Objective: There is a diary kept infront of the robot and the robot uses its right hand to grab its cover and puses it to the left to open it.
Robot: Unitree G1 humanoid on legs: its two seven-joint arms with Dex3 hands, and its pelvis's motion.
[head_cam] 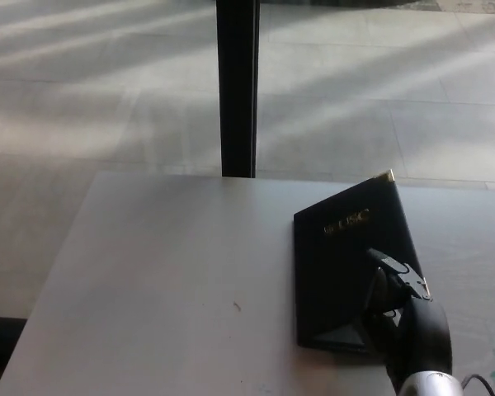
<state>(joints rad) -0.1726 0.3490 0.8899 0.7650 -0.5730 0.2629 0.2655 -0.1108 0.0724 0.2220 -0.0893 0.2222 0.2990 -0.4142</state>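
1. Head view: dark diary (346, 247) on grey tabletop (165, 272), toward right near edge; gold lettering on cover.
2. Cover raised along its right side, tilted up toward the left; gold far corner lifted highest.
3. Right hand (396, 289) at cover's right edge, fingers (378, 293) pinching cover.
4. Black post (236, 87) beyond tabletop, on tiled floor (82, 91).

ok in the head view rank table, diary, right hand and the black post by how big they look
1. table
2. diary
3. black post and right hand: look similar, and the hand's nearness inflates it, so unranked
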